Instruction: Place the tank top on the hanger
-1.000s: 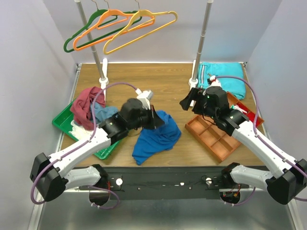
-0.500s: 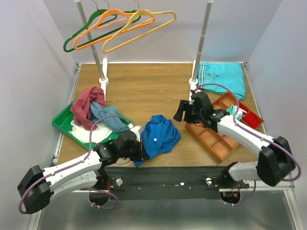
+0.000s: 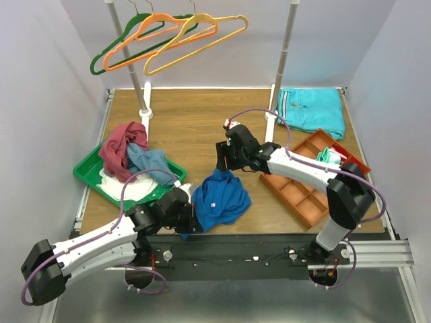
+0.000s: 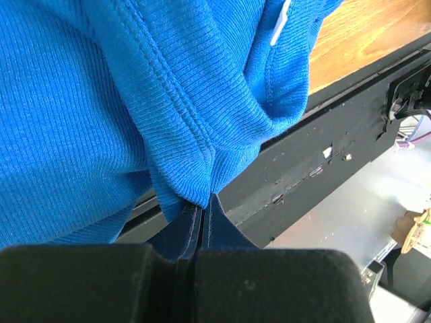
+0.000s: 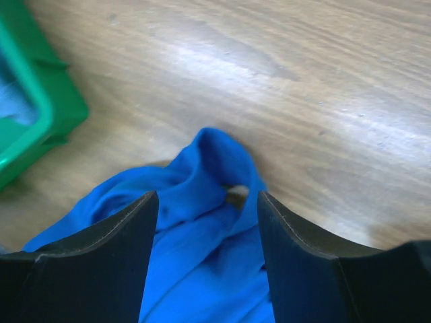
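Top external view, count: three hangers, namely one green (image 3: pixel 111 44), one orange (image 3: pixel 158 17) and one yellow (image 3: pixel 202 45), are seen overlapping, high up and beyond the green tray (image 3: pixel 87 175). Two poles (image 3: pixel 137 81) (image 3: pixel 286 47) are seen, one behind the tray and one well to its right. One tank top (image 3: pixel 219 198) is seen. One maroon cloth (image 3: pixel 121 145), one grey-blue cloth (image 3: pixel 148 161) and one white cloth (image 3: pixel 124 188) are piled in the tray. One brown divided tray (image 3: pixel 303 192) and one turquoise garment (image 3: pixel 313 108) are noted far right of the green tray.

Tank top: royal blue, fine-ribbed knit with a stitched hem. It is bunched into a rounded heap on the table (image 3: pixel 202 121), just right of the green tray's near corner and close to the table's near edge. A small white tag shows on it.

Left gripper (image 3: pixel 190 221): placed just beside the tray's near-right corner, at the heap's near-left edge. In the left wrist view its fingers (image 4: pixel 201 219) are pressed together with a fold of the tank top (image 4: pixel 101 101) pinched between them.

Right gripper (image 3: pixel 223 165): placed right of the tray, over the heap's far edge. In the right wrist view the gripper (image 5: pixel 205 195) is seen with its jaws apart, and a raised blue fold (image 5: pixel 215 151) lies between them. Nothing is clamped. Whether cloth is touched cannot be told.
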Robot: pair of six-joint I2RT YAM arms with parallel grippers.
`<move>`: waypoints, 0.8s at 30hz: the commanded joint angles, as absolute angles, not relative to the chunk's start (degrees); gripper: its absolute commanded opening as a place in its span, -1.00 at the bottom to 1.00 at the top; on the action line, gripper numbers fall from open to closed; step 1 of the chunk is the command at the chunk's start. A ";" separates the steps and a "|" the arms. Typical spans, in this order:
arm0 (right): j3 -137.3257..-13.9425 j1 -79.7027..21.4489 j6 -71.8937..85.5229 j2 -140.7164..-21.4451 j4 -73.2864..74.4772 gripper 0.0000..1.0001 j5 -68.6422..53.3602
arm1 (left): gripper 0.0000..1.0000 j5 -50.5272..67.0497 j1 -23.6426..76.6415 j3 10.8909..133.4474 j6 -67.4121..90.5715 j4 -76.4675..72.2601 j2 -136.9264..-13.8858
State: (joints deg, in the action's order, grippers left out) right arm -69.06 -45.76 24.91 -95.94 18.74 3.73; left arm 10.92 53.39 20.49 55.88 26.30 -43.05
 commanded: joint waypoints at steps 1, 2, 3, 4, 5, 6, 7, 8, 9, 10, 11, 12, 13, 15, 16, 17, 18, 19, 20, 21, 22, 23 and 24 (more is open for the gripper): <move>-70.06 -45.61 23.81 -98.97 22.94 0.29 10.37 | -1.00 9.93 53.70 21.44 56.51 29.70 -41.57; -69.44 -45.62 24.08 -98.70 22.68 0.29 10.28 | -1.00 9.93 53.70 21.45 56.51 29.71 -41.49; -68.74 -45.62 24.17 -98.61 21.89 0.27 9.85 | -1.00 9.84 53.79 21.45 56.60 29.71 -41.40; -68.21 -45.53 24.17 -98.53 21.54 0.25 9.15 | -1.00 9.76 53.79 21.36 56.51 29.71 -41.40; -67.51 -45.53 23.91 -98.70 21.10 0.25 7.05 | -1.00 9.67 53.79 21.53 56.51 29.71 -41.57; -67.41 -45.61 23.91 -99.22 20.66 0.22 6.07 | -1.00 9.67 53.79 21.45 56.43 29.71 -41.66; -67.41 -45.53 24.34 -99.75 20.57 0.19 5.11 | -1.00 9.58 53.79 21.62 56.25 29.79 -41.75; -67.41 -45.53 24.61 -100.28 20.65 0.18 4.66 | -1.00 9.41 53.79 21.80 56.34 29.88 -41.84; -67.50 -45.53 25.04 -101.24 21.00 0.12 4.83 | -1.00 9.23 53.79 22.14 56.34 30.06 -41.84; -67.50 -45.61 25.92 -101.51 21.27 0.05 5.36 | -1.00 8.71 53.79 22.41 56.34 30.84 -41.75; -67.41 -45.62 26.45 -101.77 21.70 0.04 6.49 | -1.00 7.57 53.70 22.85 56.34 31.20 -41.40; -66.72 -45.53 26.80 -102.04 21.80 -0.02 6.76 | -1.00 6.51 53.79 23.37 55.99 31.72 -40.96; -66.19 -45.53 27.07 -101.87 21.27 -0.03 6.59 | -1.00 5.37 53.79 24.95 55.73 32.95 -40.96; -65.39 -45.61 27.16 -101.60 19.70 -0.03 4.32 | -1.00 2.05 53.70 26.88 54.06 34.45 -41.74; -65.30 -45.62 27.25 -101.60 19.43 -0.03 3.52 | -1.00 1.24 53.70 28.72 53.53 35.50 -42.27; -65.56 -45.62 27.42 -101.69 19.51 -0.03 2.99 | -1.00 0.45 53.70 29.61 52.39 35.86 -42.71; -65.83 -45.62 27.42 -101.60 20.12 -0.27 3.08 | -1.00 -1.21 53.70 30.40 52.03 36.21 -43.58; -66.87 -45.53 27.51 -101.51 20.74 -0.42 3.69 | -1.00 -2.45 53.70 32.06 51.77 37.17 -43.85; -67.41 -45.61 27.77 -100.73 21.44 -0.59 5.43 | -1.00 -3.50 53.70 33.12 51.33 37.53 -43.86; -68.02 -45.62 27.95 -99.94 22.75 -0.89 6.84 | -1.00 -4.73 53.70 34.09 50.37 37.79 -44.03; -68.90 -45.62 27.95 -99.06 23.37 -0.99 7.99 | -1.00 -7.97 53.70 36.97 49.58 38.49 -44.29; -71.08 -45.53 27.69 -97.14 24.07 -0.99 10.61 | -1.00 -9.82 53.70 38.92 48.53 39.02 -44.73; -72.67 -45.61 27.60 -96.08 25.74 -0.99 11.94 | -1.00 -12.54 53.61 41.11 46.17 39.89 -46.22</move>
State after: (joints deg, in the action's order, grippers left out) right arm -66.46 -45.65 27.40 -101.03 21.23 5.30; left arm -0.89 53.39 33.43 52.27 36.29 -44.18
